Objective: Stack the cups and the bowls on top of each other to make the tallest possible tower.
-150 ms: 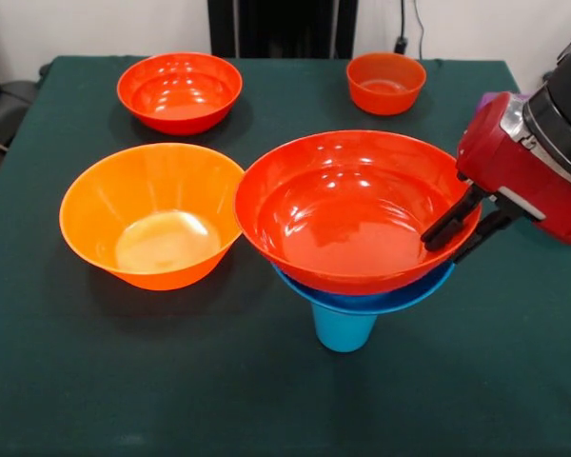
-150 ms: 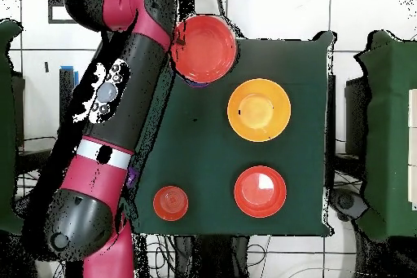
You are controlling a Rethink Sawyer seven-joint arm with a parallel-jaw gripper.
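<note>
1. Five bowls stand apart on the worktop [image 1: 67,381] or ride in the tower: the top red-orange bowl [image 1: 347,209] sits on a large blue bowl [image 1: 381,300], of which only the rim shows, and both rest on a light blue cup [image 1: 343,328] standing near the worktop's front edge in the front view.
2. My end effector [image 1: 462,228] has its two black fingers [image 1: 447,224] straddling the rim of that top bowl, one inside and one outside; I judge they are pinching the rim, though the contact itself is hard to make out.
3. Biggest risk, as I judge it: the tower widens upward from a narrow cup, so any sideways tug on the rim could tip the whole stack over.
4. Opening unevenly could also drag the top bowl off centre, leaving it tilted on the blue one.
5. My arm comes in from the right of the front view, wrist angled down and inward, fingers slanting toward the bowl's inside wall.
6. Seen from overhead, my arm [image 2: 122,103] runs along the worktop's edge, with the tower at one corner.
7. Loose and well apart from the tower are a yellow-orange bowl [image 1: 152,214] just beside it, a second red-orange bowl [image 1: 179,90] and a small orange bowl [image 1: 385,81] farther back.
</note>
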